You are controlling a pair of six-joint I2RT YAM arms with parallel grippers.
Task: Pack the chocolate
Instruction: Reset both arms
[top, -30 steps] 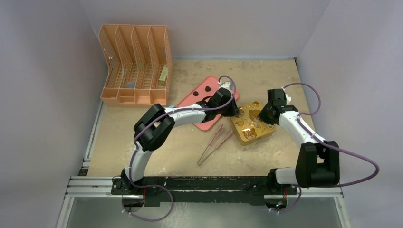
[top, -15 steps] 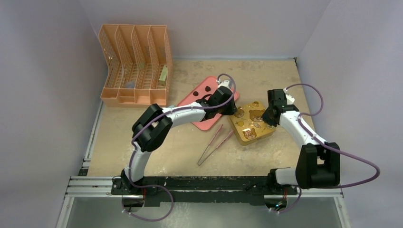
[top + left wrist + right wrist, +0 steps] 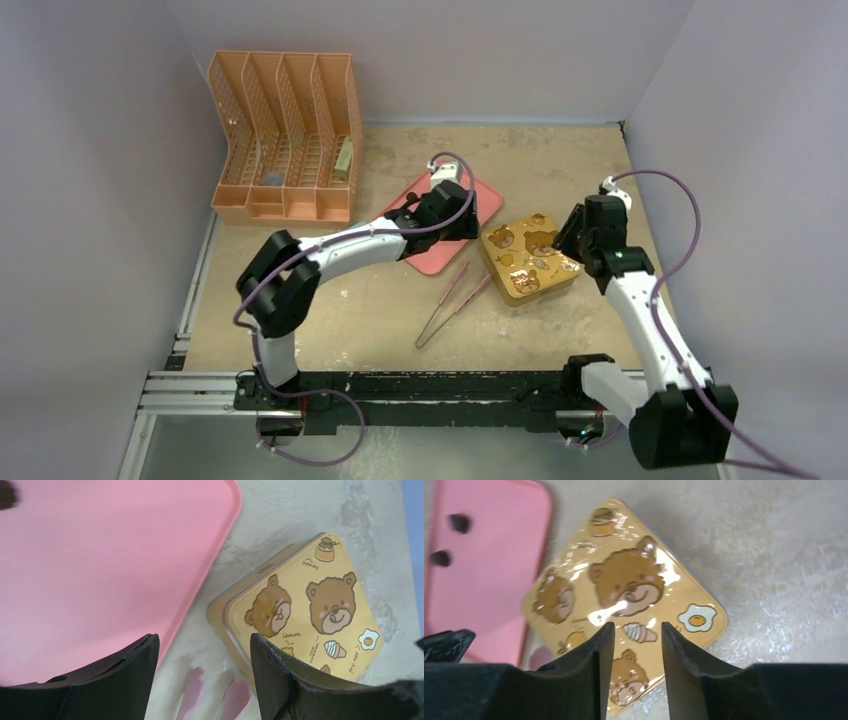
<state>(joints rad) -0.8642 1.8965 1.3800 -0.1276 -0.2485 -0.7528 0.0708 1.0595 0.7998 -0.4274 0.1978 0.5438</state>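
A worn beige table (image 3: 560, 160) is carrying an orange plastic mesh file rack (image 3: 285, 135) at its far left. A flat pink tray (image 3: 100, 570) is lying just beside a square gold tin (image 3: 528, 258) with a bear-printed top. Pink tweezers (image 3: 450, 305) are resting nearer the arms. The left pincer (image 3: 202, 645) is hanging wide apart over the tray's edge, gripping nothing. The right pincer (image 3: 638, 630) is hovering narrowly apart above the tin, also empty. Two dark brown chocolate pieces (image 3: 460, 523) are sitting on the tray.

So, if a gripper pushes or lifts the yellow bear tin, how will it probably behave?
The bear tin is low, wide and flat on the table, so it should slide rather than tip. Its lid shows strong glare, so it looks glossy and may be slippery to grip. A seam under it suggests the lid could lift off alone.
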